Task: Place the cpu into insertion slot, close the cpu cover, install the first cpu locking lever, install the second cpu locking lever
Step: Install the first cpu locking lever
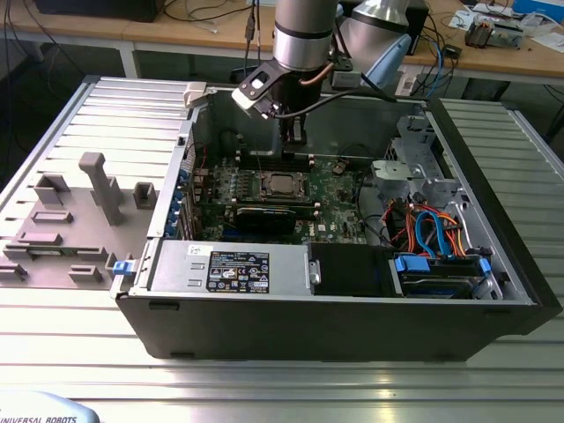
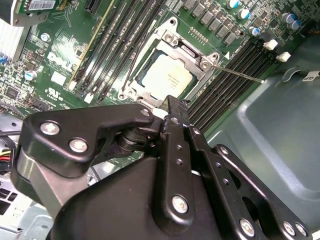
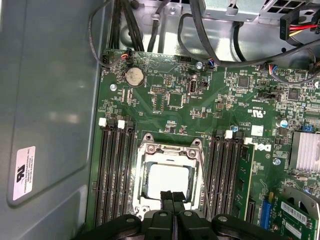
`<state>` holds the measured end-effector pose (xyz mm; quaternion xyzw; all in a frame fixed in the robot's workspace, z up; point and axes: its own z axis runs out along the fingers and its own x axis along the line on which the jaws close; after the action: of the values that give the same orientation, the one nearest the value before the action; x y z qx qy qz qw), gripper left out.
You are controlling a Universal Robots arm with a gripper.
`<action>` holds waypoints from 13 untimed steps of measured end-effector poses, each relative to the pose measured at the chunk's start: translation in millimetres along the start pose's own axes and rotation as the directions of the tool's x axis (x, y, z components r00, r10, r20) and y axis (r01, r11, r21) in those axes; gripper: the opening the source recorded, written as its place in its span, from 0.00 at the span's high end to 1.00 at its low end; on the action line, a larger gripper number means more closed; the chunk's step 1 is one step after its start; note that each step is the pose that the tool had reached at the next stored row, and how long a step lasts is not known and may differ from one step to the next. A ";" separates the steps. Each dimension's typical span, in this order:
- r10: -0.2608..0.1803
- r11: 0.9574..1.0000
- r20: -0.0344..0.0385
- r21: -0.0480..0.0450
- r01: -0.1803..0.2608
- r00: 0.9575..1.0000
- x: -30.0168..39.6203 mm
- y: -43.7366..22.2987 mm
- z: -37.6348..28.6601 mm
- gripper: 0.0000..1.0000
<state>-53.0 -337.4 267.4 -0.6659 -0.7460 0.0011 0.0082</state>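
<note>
Ribbed metal tabletop [image 1: 264,388] is carrying an open computer case [image 1: 352,326], and the arm [image 1: 304,35] is reaching down into it over the green board [image 3: 165,107]. The gripper [image 3: 172,196] is hanging over one edge of the socket [image 1: 261,183], with its fingers pressed together and pinching nothing. Whether it is touching the metal below cannot be told.

The chip [image 3: 167,181] is lying flat inside the socket, its pale top showing through the window of the cover [image 3: 170,149], which is lying down over it. Seating and cover closure are therefore looking done. In the second wrist view a thin lever [image 2: 240,75] is sticking out from one corner of the cover, slanting across the memory slots [image 2: 227,92] rather than lying along the frame. On that reading, the lever work is the step in hand. Whether the other lever is latched cannot be told.

Procedure notes:

- The closed fingertips are serving as a single pusher, so contact is best made on the rod near its free end — never on the chip or the cover window.
- The push should be sweeping the rod down and then sideways under its hook in one arc.
- The rod is looking thin and springy, so pressure should be building steadily — a narrow tip is likely to slip off.
- The tips should be staying clear of the white clips on the memory slots.
</note>
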 end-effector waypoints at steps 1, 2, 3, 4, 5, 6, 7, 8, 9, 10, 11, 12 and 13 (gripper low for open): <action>-0.004 1.000 0.000 0.000 0.004 1.000 0.0 0.0 0.0 0.89; -0.009 1.000 0.000 0.000 0.009 1.000 0.0 0.0 0.0 0.89; -0.017 1.000 0.000 0.000 0.017 1.000 0.0 0.0 0.0 0.89; -0.019 1.000 0.000 0.000 0.019 1.000 0.0 0.0 0.0 0.89; -0.020 1.000 0.000 0.000 0.020 1.000 0.1 0.0 0.0 0.89; -0.020 1.000 0.000 0.000 0.020 1.000 0.1 0.0 0.0 0.89; -0.020 1.000 0.000 0.000 0.020 1.000 0.1 0.0 0.0 0.89; -0.020 1.000 0.000 0.000 0.020 1.000 0.1 0.0 0.0 0.89; -0.020 1.000 0.000 0.000 0.020 1.000 0.1 0.0 0.0 0.89; -0.020 1.000 0.000 0.000 0.020 1.000 0.1 0.0 0.0 0.89; -0.020 1.000 0.000 0.000 0.020 1.000 0.1 0.0 0.0 0.89; -0.020 1.000 0.000 0.000 0.020 1.000 0.1 0.0 0.0 0.89; -0.020 1.000 0.000 0.000 0.020 1.000 0.1 0.0 0.0 0.89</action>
<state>-53.0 -337.3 267.3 -0.6584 -0.7526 0.0012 0.0082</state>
